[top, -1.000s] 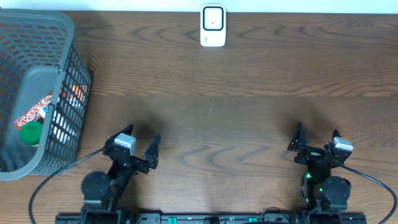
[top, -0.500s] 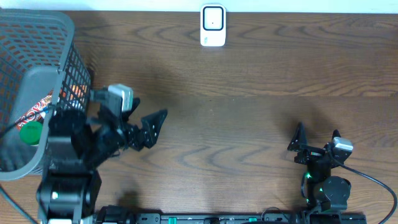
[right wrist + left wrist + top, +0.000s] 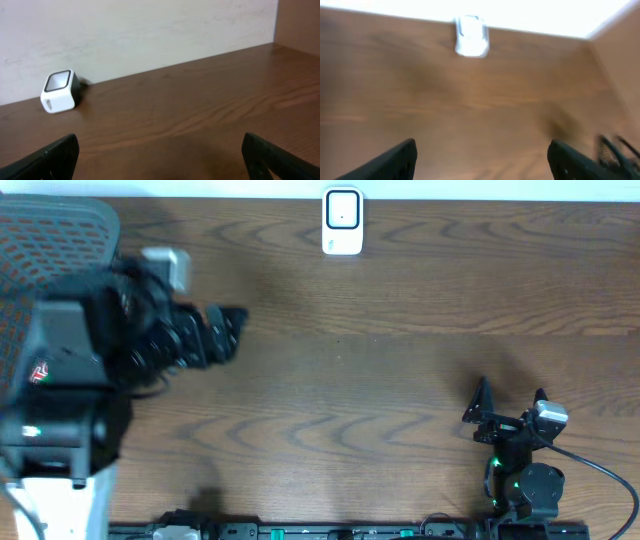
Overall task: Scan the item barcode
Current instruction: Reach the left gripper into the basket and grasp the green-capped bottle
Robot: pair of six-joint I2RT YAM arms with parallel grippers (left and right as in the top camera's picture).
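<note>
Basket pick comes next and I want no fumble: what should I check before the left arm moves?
1. Left claw open, nothing between its fingers: ok.
2. Left claw over the basket: not ok, it hangs over bare table to the basket's right.
3. Basket contents in sight: cannot tell, the left arm hides most of the basket.
4. Scanner unblocked at the table's far edge: ok.
5. Right claw open, empty, away from the basket: ok.
</note>
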